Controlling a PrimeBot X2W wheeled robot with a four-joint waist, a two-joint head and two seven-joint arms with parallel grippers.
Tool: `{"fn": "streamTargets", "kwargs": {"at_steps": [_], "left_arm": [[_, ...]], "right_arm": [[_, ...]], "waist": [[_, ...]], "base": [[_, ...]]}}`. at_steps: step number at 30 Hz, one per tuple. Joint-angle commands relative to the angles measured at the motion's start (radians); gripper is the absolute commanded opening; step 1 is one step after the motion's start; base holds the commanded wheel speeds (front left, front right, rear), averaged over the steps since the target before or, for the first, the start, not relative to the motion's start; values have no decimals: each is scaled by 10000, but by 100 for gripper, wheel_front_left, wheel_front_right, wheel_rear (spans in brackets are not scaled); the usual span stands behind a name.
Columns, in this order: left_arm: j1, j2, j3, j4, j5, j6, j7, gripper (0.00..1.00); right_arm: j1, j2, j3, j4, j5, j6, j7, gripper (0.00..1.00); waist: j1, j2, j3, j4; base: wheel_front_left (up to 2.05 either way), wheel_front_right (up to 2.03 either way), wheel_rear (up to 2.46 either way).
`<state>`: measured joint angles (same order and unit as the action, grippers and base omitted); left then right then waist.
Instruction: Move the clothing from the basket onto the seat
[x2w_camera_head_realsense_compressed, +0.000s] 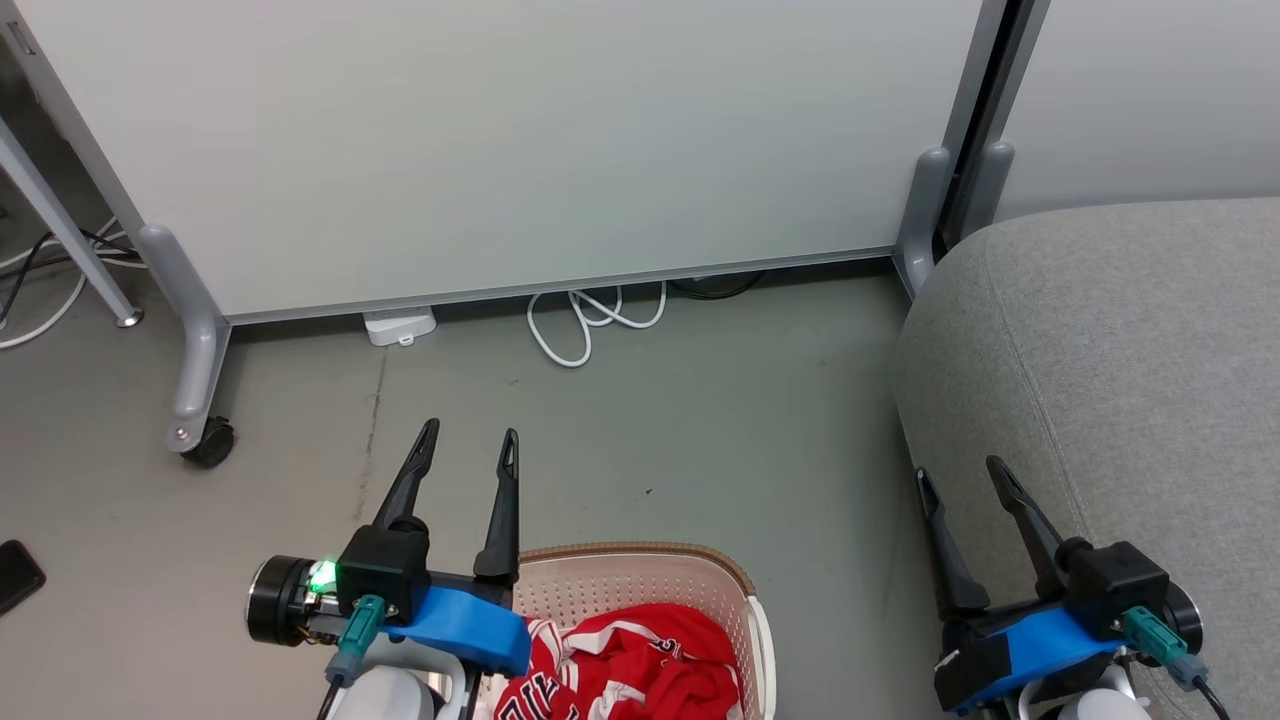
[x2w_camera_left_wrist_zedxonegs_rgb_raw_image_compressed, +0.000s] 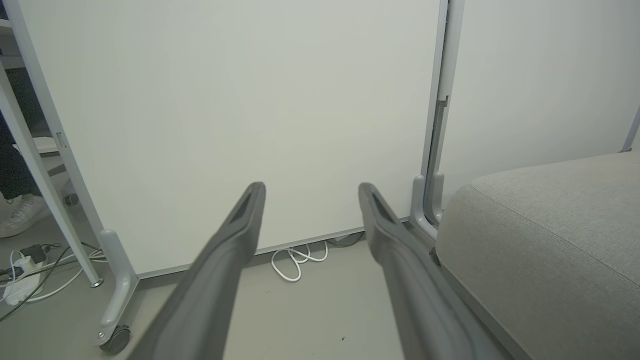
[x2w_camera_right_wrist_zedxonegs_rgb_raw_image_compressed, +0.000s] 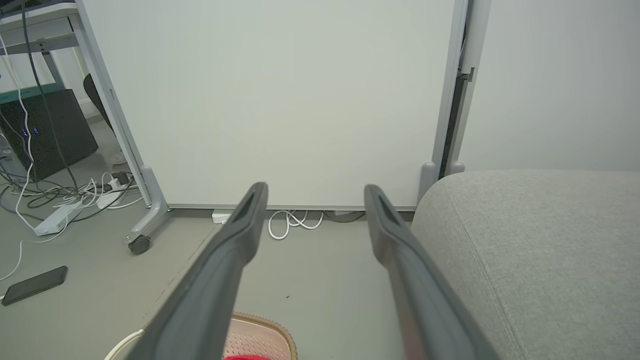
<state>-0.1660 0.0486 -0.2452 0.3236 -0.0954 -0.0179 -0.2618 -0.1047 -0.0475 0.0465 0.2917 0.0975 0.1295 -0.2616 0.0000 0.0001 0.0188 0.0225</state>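
Red clothing (x2w_camera_head_realsense_compressed: 630, 665) with white trim and lettering lies bunched in the cream perforated basket (x2w_camera_head_realsense_compressed: 620, 575) at the bottom middle of the head view. The basket's brown rim (x2w_camera_right_wrist_zedxonegs_rgb_raw_image_compressed: 260, 325) and a sliver of red cloth also show in the right wrist view. The light-grey seat (x2w_camera_head_realsense_compressed: 1130, 350) fills the right side; it is bare. My left gripper (x2w_camera_head_realsense_compressed: 470, 445) hangs open just left of and above the basket, nothing between its fingers. My right gripper (x2w_camera_head_realsense_compressed: 960, 478) stands open at the seat's front left edge, also empty.
A white partition panel (x2w_camera_head_realsense_compressed: 500, 150) on wheeled grey feet (x2w_camera_head_realsense_compressed: 200, 400) stands behind the grey floor. A coiled white cable (x2w_camera_head_realsense_compressed: 590, 320) lies under it. A dark phone (x2w_camera_right_wrist_zedxonegs_rgb_raw_image_compressed: 35, 284) and a power strip with cables (x2w_camera_right_wrist_zedxonegs_rgb_raw_image_compressed: 65, 210) lie to the left. A person's white shoe (x2w_camera_left_wrist_zedxonegs_rgb_raw_image_compressed: 22, 215) shows far left.
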Motion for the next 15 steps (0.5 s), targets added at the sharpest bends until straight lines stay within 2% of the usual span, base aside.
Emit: {"fn": "streamTargets", "kwargs": {"at_steps": [1,9,15], "left_arm": [[-98,33,-21,25,-16,4,-49,100],[-205,31,6,105,-34,-86,-49,100],[-813,41,-165,597,257,-485,-41,100]], "right_arm": [[-136,-51,0,27,-50,22,-52,100],[-150,-51,-19,-6,-64,22,-49,100],[-391,-48,-120,-207,-195,22,-44,100]], "waist": [[0,-1,-1,4],[0,-1,55,-22],[0,-1,455,-180]], "base": [[0,0,0],[0,0,0],[0,0,0]]}}
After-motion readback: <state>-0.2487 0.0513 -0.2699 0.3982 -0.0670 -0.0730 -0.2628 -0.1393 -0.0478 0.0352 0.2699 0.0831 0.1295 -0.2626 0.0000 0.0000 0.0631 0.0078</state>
